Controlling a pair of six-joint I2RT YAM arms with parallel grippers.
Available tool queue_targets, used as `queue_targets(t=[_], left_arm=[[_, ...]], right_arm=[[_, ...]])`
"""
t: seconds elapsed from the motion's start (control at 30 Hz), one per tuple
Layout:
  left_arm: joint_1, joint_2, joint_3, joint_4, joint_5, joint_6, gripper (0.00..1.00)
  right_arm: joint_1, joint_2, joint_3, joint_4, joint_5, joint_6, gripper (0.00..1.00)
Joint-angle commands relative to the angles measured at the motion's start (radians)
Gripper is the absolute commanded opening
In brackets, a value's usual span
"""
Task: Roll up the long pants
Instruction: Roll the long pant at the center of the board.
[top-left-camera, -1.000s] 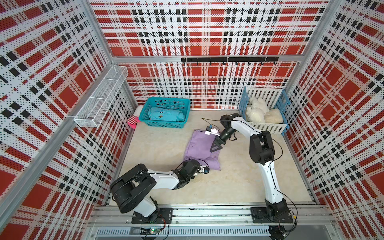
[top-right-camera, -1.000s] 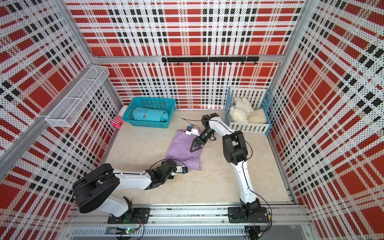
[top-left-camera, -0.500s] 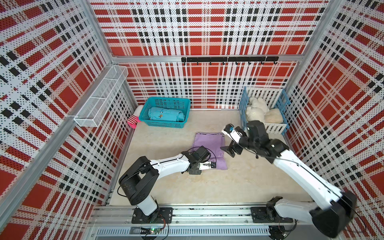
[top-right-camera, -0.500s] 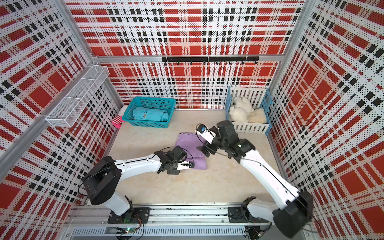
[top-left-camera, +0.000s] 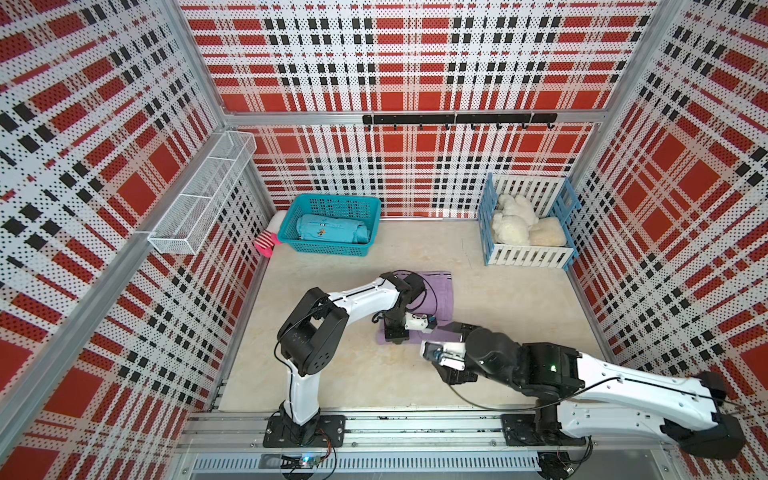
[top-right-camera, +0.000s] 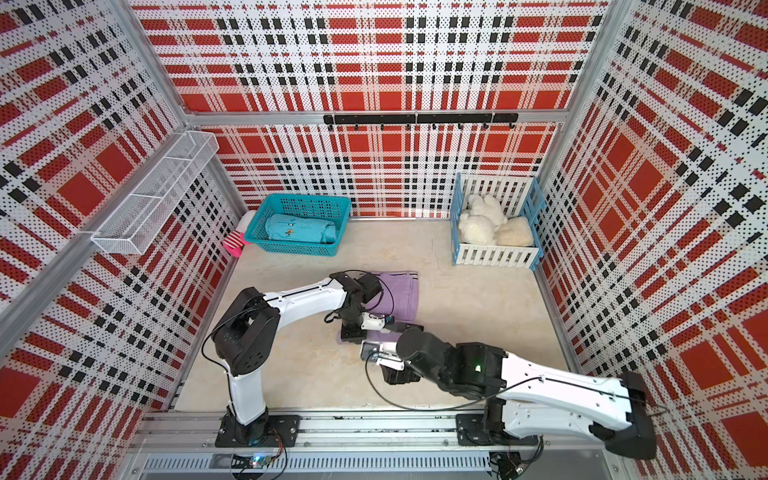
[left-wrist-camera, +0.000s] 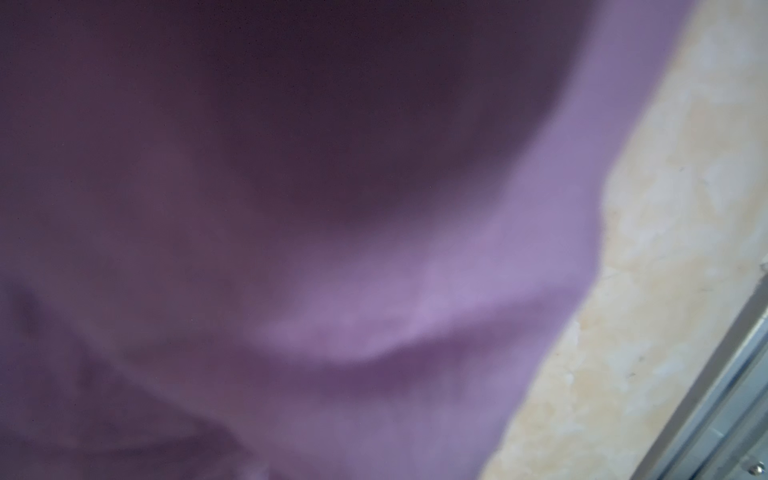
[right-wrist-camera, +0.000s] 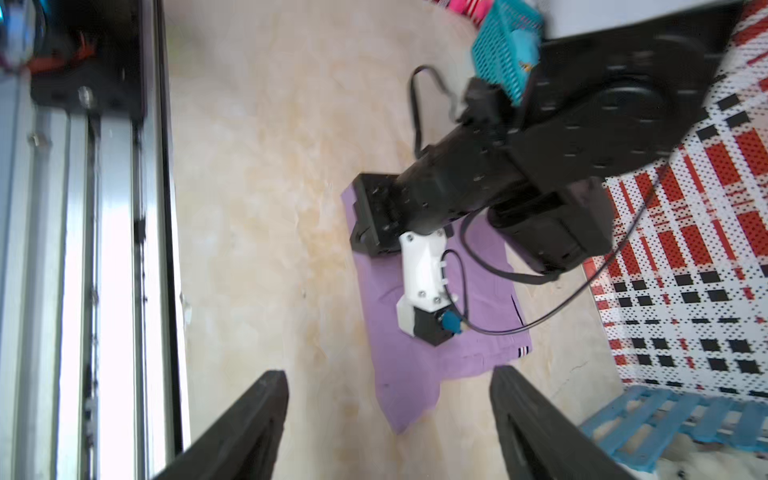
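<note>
The long pants (top-left-camera: 440, 291) (top-right-camera: 403, 291) lie folded flat mid-table, lilac, with a striped waistband tag (right-wrist-camera: 524, 351). My left gripper (top-left-camera: 395, 334) (top-right-camera: 352, 334) points straight down onto their near end. Its fingers are hidden, and blurred lilac cloth (left-wrist-camera: 374, 291) fills the left wrist view. It appears shut on the cloth. My right gripper (right-wrist-camera: 387, 374) (top-left-camera: 440, 352) hovers open just off the near right corner of the pants (right-wrist-camera: 386, 353). Nothing is between its fingers (right-wrist-camera: 266, 415).
A teal basket (top-left-camera: 332, 203) at the back left holds a teal-blue rolled garment (top-left-camera: 332, 228). A pink striped sock (top-left-camera: 266, 243) lies beside it. A blue-and-white crate (top-left-camera: 528, 255) with plush stands back right. A wire shelf (top-left-camera: 203, 195) hangs on the left wall. A metal rail (top-left-camera: 374, 419) runs along the front.
My right arm swung from the far end of the pants round to their near right corner, jaws slightly narrower. My left gripper turned but stayed about where it was, at their near end.
</note>
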Motion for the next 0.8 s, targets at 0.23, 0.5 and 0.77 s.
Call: queue_targets(t=[0.23, 0.5, 0.77], left_arm=[[0.020, 0.146, -0.010, -0.092, 0.060, -0.029, 0.10], [0.039, 0.154, 0.000, -0.075, 0.058, -0.029, 0.12], [0.062, 0.153, 0.008, -0.068, 0.069, -0.033, 0.14]], right_arm=[[0.089, 0.240, -0.104, 0.100, 0.233, -0.129, 0.73], [-0.054, 0.350, -0.120, 0.312, 0.065, -0.237, 0.71], [-0.155, 0.449, -0.115, 0.442, -0.053, -0.288, 0.70]])
